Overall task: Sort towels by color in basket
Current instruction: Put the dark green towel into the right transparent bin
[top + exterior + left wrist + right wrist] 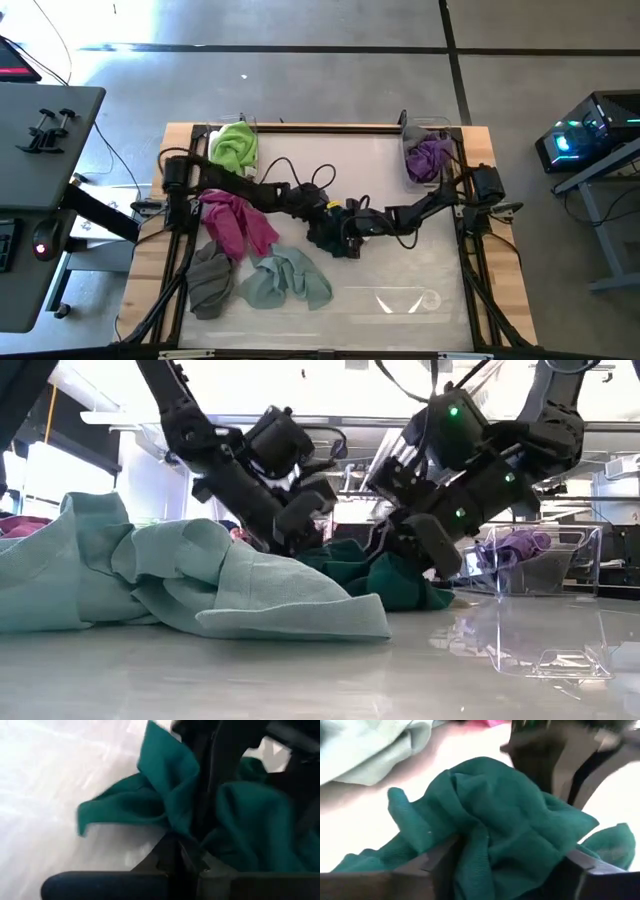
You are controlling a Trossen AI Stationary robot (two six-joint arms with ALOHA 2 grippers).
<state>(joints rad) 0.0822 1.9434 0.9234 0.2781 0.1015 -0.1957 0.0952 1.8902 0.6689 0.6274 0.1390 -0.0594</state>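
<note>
The dark green towel (328, 240) lies bunched on the table's middle, and both grippers are at it. My left gripper (330, 218) reaches in from the left and is shut at a fold of it (175, 815). My right gripper (352, 236) comes from the right, open, with its fingers on either side of the towel's mound (505, 815). In the low view the towel (385, 575) rests on the table below both grippers. My left gripper (185, 857) is shut at an upstanding fold of the dark green towel (175, 827), with at most a thin bit of cloth between its two fingers. The rest of the towel spreads out on the table. My right gripper (507, 865) straddles the towel's bunched mound (485, 845), slanting down from the right. Cloth lies against its fingers' (437, 860) inner sides.
A lime green towel (235, 145) sits in a clear bin at the far left, a purple one (428, 155) in a clear bin at the far right. Magenta (235, 222), grey-brown (210, 280) and mint (287, 280) towels lie near left. A clear container (410, 300) is near right.
</note>
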